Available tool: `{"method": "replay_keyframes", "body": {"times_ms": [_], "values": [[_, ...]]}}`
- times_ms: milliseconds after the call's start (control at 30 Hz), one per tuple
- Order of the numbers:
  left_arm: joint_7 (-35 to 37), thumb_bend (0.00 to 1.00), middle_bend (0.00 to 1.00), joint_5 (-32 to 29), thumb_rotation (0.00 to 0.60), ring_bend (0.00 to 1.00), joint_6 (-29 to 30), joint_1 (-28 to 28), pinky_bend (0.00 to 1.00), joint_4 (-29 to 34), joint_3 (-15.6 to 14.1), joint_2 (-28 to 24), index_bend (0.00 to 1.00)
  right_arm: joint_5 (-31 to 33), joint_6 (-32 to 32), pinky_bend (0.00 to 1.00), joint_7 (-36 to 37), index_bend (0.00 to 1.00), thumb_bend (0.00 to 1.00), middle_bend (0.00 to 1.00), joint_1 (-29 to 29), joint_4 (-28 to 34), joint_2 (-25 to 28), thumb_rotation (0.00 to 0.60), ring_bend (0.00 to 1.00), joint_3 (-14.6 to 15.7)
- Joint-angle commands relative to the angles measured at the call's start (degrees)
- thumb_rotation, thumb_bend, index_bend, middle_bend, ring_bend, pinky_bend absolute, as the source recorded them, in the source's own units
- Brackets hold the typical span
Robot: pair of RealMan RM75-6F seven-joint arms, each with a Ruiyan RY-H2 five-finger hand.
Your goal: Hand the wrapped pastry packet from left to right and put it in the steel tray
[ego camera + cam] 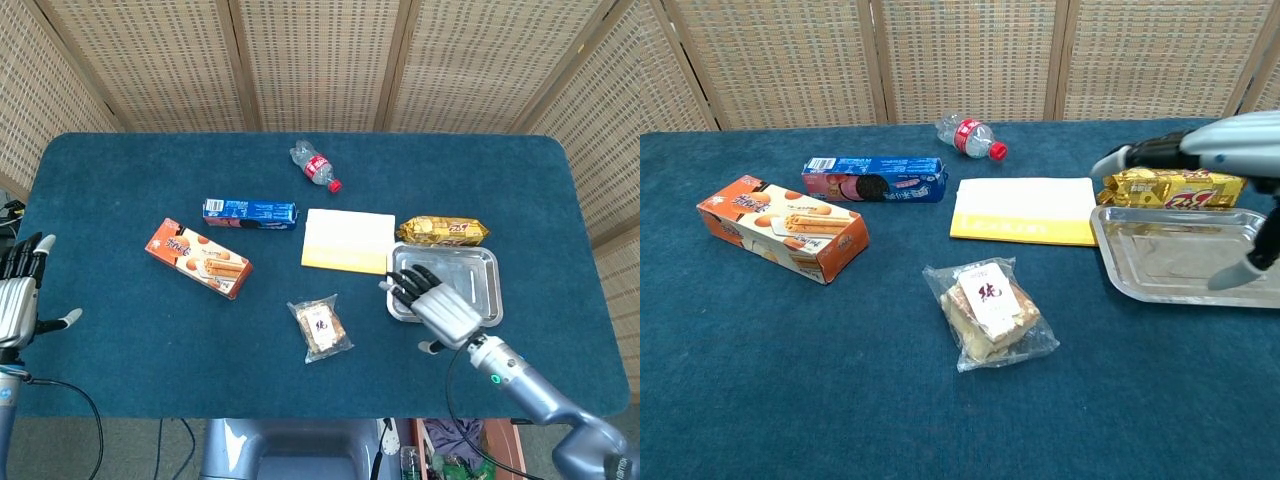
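Note:
The wrapped pastry packet (321,327) (990,310) lies flat on the blue table, in clear plastic with a white label, and no hand touches it. The steel tray (478,272) (1170,262) sits to its right with nothing in it. My right hand (435,305) (1200,150) hovers over the tray's left part, fingers stretched toward the packet, holding nothing. My left hand (18,300) stands open at the far left edge of the head view, far from the packet; the chest view does not show it.
An orange biscuit box (198,258) and a blue cookie pack (250,212) lie to the left. A yellow pad (348,241) sits behind the packet, a gold snack packet (443,231) behind the tray, and a small bottle (315,167) lies further back.

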State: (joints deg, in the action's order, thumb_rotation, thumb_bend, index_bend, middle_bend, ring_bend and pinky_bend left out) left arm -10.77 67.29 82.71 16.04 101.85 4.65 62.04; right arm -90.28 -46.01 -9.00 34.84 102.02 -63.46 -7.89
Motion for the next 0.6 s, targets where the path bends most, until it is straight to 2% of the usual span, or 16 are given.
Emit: {"method": "replay_keyframes", "body": {"times_ms": [33,167,333,600], "values": [[0.44,0.0,0.0,-0.11,0.6,0.0,-0.58,-0.3,0.0,-0.12,0.28,-0.32,0.0,1.4,6.89,0.0,-4.12,0.0,0.0,0.0,5.39,0.72,-3.51,0.6,0.0,-0.55],[0.3,0.0,0.0,-0.14,0.6,0.0,-1.43,-0.36,0.0,-0.9,0.64,-0.2,0.0,6.32,11.87,0.0,-9.63,0.0,0.0,0.0,10.52,-1.4,-8.99,0.6,0.0,-2.19],[0.0,0.0,0.0,-0.31,0.6,0.0,-2.72,-0.33,0.0,-1.47,0.97,0.09,0.0,16.33,15.69,0.0,-16.53,0.0,0.0,0.0,16.35,-6.16,-16.2,0.6,0.0,-3.04],[-0.21,0.0,0.0,-1.21,0.6,0.0,-4.66,-0.14,0.0,-2.48,1.72,0.55,0.0,31.79,11.6,0.0,-26.21,0.0,0.0,0.0,22.46,-12.14,-24.59,0.6,0.0,-1.2]]}}
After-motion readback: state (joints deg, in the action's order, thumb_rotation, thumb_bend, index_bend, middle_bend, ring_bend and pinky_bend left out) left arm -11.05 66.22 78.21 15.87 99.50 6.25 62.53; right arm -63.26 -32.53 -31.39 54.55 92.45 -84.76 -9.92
